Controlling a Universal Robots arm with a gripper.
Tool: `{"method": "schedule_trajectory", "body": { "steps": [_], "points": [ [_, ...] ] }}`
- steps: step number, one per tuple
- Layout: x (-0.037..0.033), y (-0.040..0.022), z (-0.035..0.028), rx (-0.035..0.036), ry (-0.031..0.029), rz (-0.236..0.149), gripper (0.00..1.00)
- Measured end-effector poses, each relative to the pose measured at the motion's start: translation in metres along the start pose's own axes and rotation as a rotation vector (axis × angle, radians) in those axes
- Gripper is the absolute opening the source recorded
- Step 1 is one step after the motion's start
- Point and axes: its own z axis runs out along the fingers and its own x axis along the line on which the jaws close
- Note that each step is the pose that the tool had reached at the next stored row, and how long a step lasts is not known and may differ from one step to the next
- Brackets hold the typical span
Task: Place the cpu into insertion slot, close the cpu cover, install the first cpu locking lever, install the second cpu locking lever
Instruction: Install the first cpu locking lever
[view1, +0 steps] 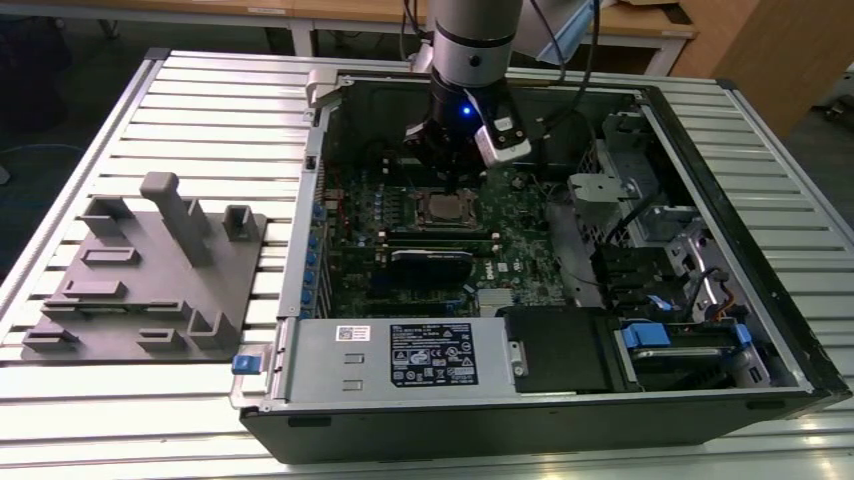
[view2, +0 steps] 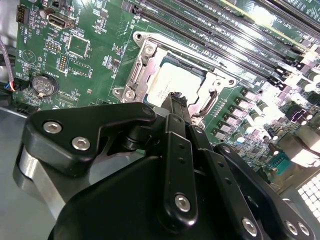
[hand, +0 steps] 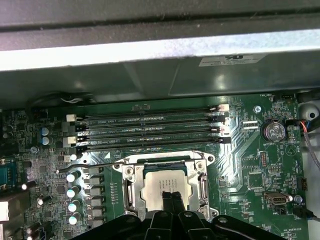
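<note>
The cpu (hand: 156, 189) lies flat in the insertion slot (view1: 442, 209), its pale metal face showing in both wrist views (view2: 172, 81). The silvery cpu cover (hand: 131, 186) lies down around it as a frame (view2: 148, 54). My gripper (hand: 171, 196) hangs right over the chip's face with its black fingers (view2: 176, 107) pressed together and nothing between them; whether the tips touch the chip I cannot tell. In the exterior view the gripper (view1: 450, 178) sits just behind the socket. A thin wire lever (hand: 90, 166) reaches out sideways from the socket's edge.
Long black memory slots (hand: 150, 131) run beside the socket. The case walls (view1: 315, 180) enclose the board, with a power supply (view1: 400, 355) in front and a drive cage (view1: 654, 240) on the exterior view's right. A grey fixture block (view1: 147, 275) stands on the table at the exterior view's left.
</note>
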Motion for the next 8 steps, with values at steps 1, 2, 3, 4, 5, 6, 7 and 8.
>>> {"method": "schedule_trajectory", "body": {
  "steps": [1, 2, 3, 4, 5, 6, 7, 8],
  "points": [
    [0.0000, 0.0000, 0.0000, 0.0000, 0.0001, -0.001, 0.11],
    [0.0000, 0.0000, 0.0000, -0.0001, 0.0001, -0.003, 0.11],
    [0.0000, 0.0000, 0.0000, -0.0001, 0.0001, -0.006, 0.11],
    [0.0000, 0.0000, 0.0000, -0.0002, 0.0003, -0.009, 0.11],
    [0.0000, 0.0000, 0.0000, -0.0002, 0.0005, -0.016, 0.11],
    [0.0000, 0.0000, 0.0000, -0.0004, 0.0008, -0.027, 0.11],
    [0.0000, 0.0000, 0.0000, -0.0007, 0.0012, -0.041, 0.11],
    [0.0000, 0.0000, 0.0000, -0.0009, 0.0017, -0.057, 0.11]
  ]
}}
